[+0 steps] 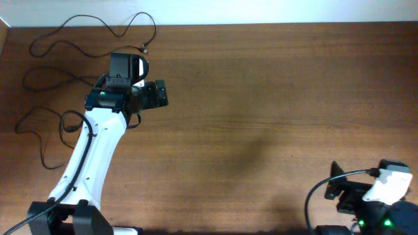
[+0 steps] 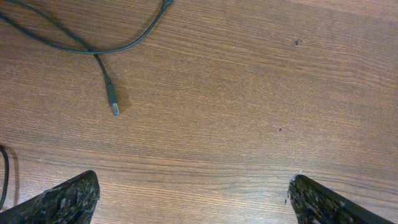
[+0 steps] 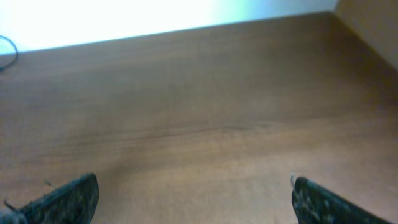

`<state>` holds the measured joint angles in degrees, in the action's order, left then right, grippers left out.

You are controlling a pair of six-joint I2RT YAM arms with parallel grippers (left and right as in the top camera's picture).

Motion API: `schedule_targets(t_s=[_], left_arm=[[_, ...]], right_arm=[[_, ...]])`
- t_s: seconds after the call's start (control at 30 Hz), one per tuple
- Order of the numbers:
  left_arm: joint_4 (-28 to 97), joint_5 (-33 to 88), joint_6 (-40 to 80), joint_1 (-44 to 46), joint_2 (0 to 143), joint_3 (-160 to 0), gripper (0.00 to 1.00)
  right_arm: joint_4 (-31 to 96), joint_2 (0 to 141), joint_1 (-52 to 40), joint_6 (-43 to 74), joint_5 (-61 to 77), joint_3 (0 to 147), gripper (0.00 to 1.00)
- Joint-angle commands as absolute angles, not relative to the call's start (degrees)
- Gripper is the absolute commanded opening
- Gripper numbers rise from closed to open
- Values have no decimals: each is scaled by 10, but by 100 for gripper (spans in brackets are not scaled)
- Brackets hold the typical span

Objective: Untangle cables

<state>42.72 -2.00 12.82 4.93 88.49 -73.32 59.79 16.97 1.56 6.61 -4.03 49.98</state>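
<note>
Left gripper (image 2: pixel 193 182): the jaws stand wide apart and hold nothing; it hangs over bare wood of the table (image 1: pixel 274 98), toward the far left.
Right gripper (image 3: pixel 194 183): also spread wide and empty, raised at the near right corner, well apart from the cords.
Cables (image 2: pixel 93 53): thin black loops lying loose at the far left corner, beside the left arm.
Plug (image 2: pixel 112 102): one cord end lies flat on the wood, ahead of the left fingers (image 2: pixel 68 199), not touching them.
</note>
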Motion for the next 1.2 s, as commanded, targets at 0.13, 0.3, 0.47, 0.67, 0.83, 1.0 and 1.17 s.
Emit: schedule_targets(t_s=[0.13,0.3,0.47,0.67,0.83,1.0,1.17], left_arm=[[427,-26,119,50,873,-742,99],[427,-26,119,50,873,-742,99],[427,-26,119,50,873,-742,99],[427,-26,119,50,873,-742,99],[427,-26,119,50,873,-742,99],[427,-26,119,50,873,-742,99],[427,-26,119,50,873,-742,99]], right_arm=[[435,88,20,11,47,348,98],[306,56,20,-58,110,263,98],[194,23,20,-56,109,187,98],[108,2,20,-32,81,128,98],[77,2,20,37,27,98,98],[18,2,20,40,27,49,98],[-8,2,19,52,30,13,98]])
